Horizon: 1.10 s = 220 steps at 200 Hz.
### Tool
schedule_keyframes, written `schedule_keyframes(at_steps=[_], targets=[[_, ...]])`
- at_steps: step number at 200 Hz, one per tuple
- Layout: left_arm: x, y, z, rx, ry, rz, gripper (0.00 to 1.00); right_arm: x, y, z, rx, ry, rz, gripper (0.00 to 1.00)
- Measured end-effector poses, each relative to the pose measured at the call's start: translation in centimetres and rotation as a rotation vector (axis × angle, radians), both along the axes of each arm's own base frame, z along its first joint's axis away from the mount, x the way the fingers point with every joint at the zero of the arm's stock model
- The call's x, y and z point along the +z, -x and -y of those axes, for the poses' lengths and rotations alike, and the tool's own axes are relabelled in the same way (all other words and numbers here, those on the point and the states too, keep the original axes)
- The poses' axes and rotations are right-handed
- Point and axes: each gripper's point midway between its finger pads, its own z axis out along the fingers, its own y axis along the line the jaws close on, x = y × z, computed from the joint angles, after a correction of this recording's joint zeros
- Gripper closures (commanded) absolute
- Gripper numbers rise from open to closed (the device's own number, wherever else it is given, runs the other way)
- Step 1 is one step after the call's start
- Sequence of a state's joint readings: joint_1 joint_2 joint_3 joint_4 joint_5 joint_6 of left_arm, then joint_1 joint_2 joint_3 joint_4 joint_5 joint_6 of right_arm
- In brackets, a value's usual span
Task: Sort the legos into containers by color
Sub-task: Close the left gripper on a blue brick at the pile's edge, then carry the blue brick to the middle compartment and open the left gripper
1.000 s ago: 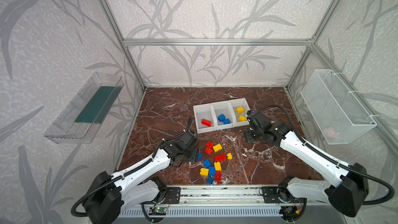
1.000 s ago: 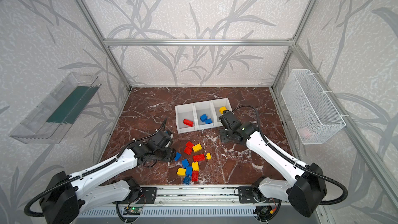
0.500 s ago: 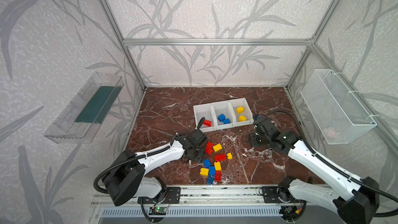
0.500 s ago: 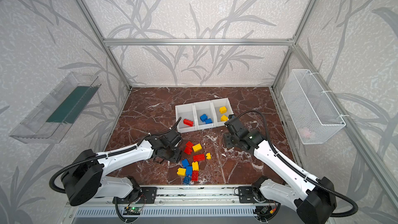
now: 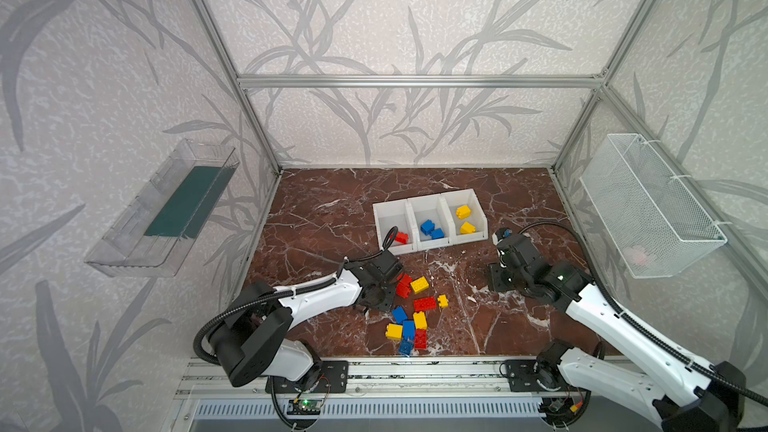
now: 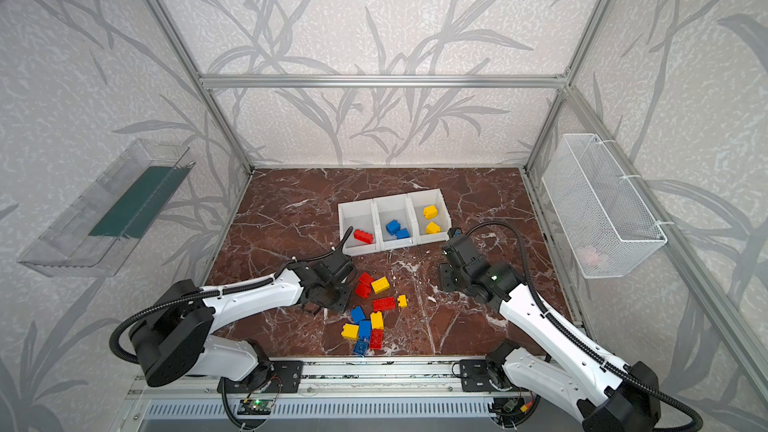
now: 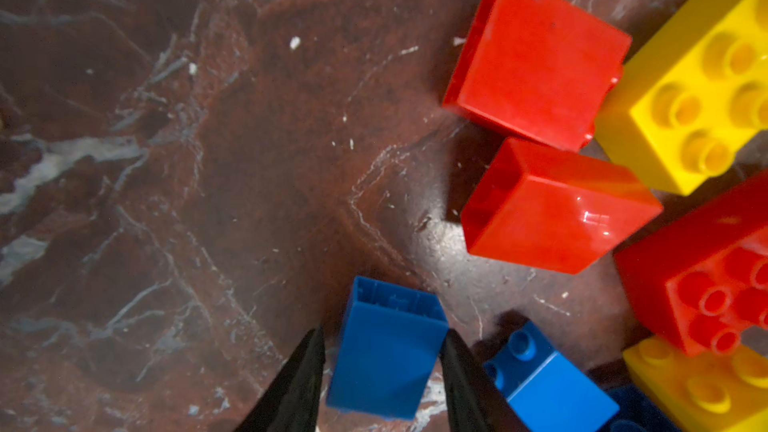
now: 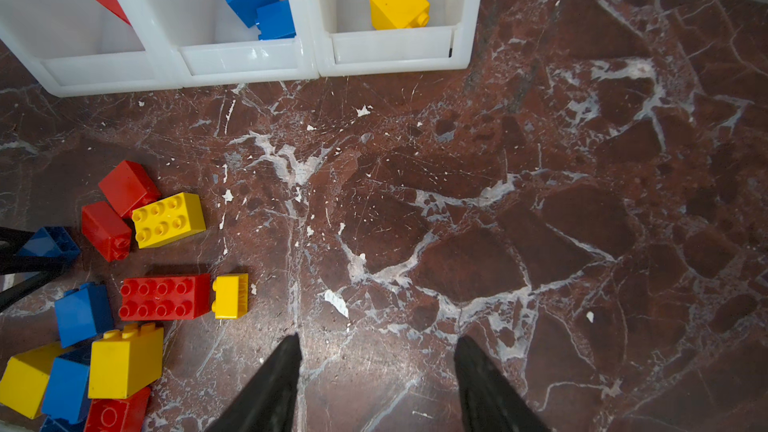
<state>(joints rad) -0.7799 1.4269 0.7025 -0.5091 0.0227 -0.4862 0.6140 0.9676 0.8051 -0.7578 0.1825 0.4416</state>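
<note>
Left wrist: left jaws closing around blue brick.

My left arm is lying low and stretching out from its base, with its wrist sitting in front of the white bins, toward their left end. The left gripper is pointing steeply down, and its jaws are closing in on a blue brick from both sides, with the black fingers lying right against it. My right arm is slanting forward from its base, and its wrist is hanging just off the right front corner of the bins. The right gripper is pointing down too, its jaws standing well apart and holding nothing, in front of the bins.
</note>
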Motion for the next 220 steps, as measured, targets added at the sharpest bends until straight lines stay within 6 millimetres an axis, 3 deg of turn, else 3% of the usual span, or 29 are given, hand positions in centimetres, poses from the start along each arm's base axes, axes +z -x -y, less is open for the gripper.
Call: schedule_keyframes(at_steps=[79, 105, 123, 173, 194, 220], targets=[[0.1, -0.6, 0.6, 0.07, 0.015, 0.025, 0.7, 0.1, 0.9, 0.1, 0.002, -0.046, 0.013, 0.4], [1.0, -1.4, 1.9, 0.068, 0.022, 0.025, 0.7, 0.2, 1.2, 0.3, -0.007, -0.056, 0.017, 0.4], [3.3, -3.4, 4.2, 0.061, 0.068, 0.066, 0.7, 0.0, 1.6, 0.6, -0.014, -0.059, 0.013, 0.4], [12.9, -11.5, 12.7, -0.004, 0.254, 0.28, 0.7, -0.8, 3.1, 1.3, -0.032, -0.072, -0.03, 0.4], [14.4, -14.7, 15.3, -0.021, 0.277, 0.339, 0.7, -0.7, 3.7, 1.4, -0.029, -0.086, -0.036, 0.4], [14.0, -18.6, 18.0, -0.03, 0.283, 0.368, 0.7, -0.6, 3.9, 1.3, -0.027, -0.098, -0.04, 0.4]])
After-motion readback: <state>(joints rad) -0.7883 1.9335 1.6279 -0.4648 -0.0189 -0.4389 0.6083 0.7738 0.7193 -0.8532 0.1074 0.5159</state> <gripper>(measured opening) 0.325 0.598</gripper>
